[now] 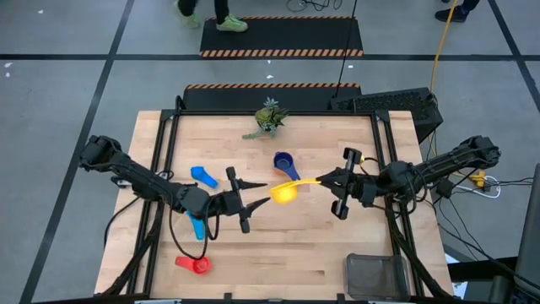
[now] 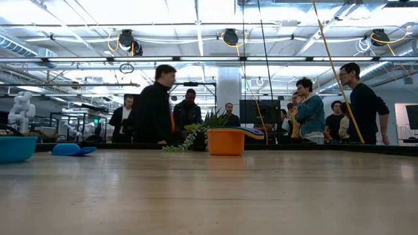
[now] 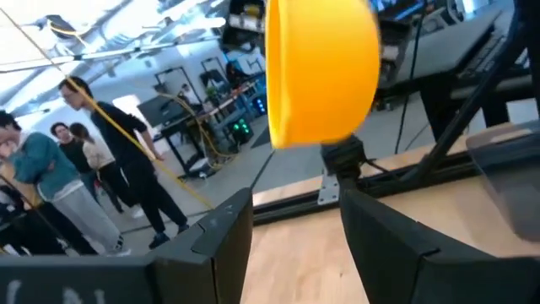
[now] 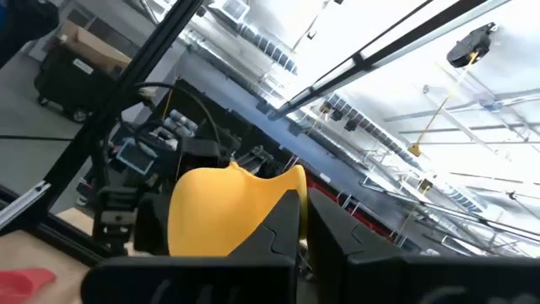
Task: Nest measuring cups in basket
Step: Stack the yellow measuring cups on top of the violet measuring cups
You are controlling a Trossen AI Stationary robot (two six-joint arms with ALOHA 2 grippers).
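The right hand (image 1: 325,180) is over the middle of the tabletop (image 1: 270,245). Its fingers are pressed together on the flat handle of the yellow cup (image 1: 283,193). The cup's round bowl sticks out toward the left arm. In the right wrist view the yellow cup (image 4: 228,207) sits right at the tips of the dark fingers (image 4: 283,232).

The left hand (image 1: 247,187) is just beside the yellow cup, pointing at it. Its 2 fingers are spread apart and hold nothing. In the left wrist view the yellow cup (image 3: 321,72) hangs in front of the gap between the fingers (image 3: 224,241).

The dark blue cup (image 1: 283,162) lies on the tabletop near the yellow one, toward the back. A light blue cup (image 1: 202,176) lies near the left arm. Another light blue cup (image 1: 197,226) lies under the left arm. The red cup (image 1: 194,264) is near the front edge on the left side.

The basket (image 1: 375,274) stands at the front right corner, well apart from all the cups. I cannot tell if anything is in it.

A small green plant (image 1: 268,118) lies at the back of the tabletop.

In the low view an orange cup (image 2: 226,141) stands far across the tabletop, with people (image 2: 157,104) in the room behind it.
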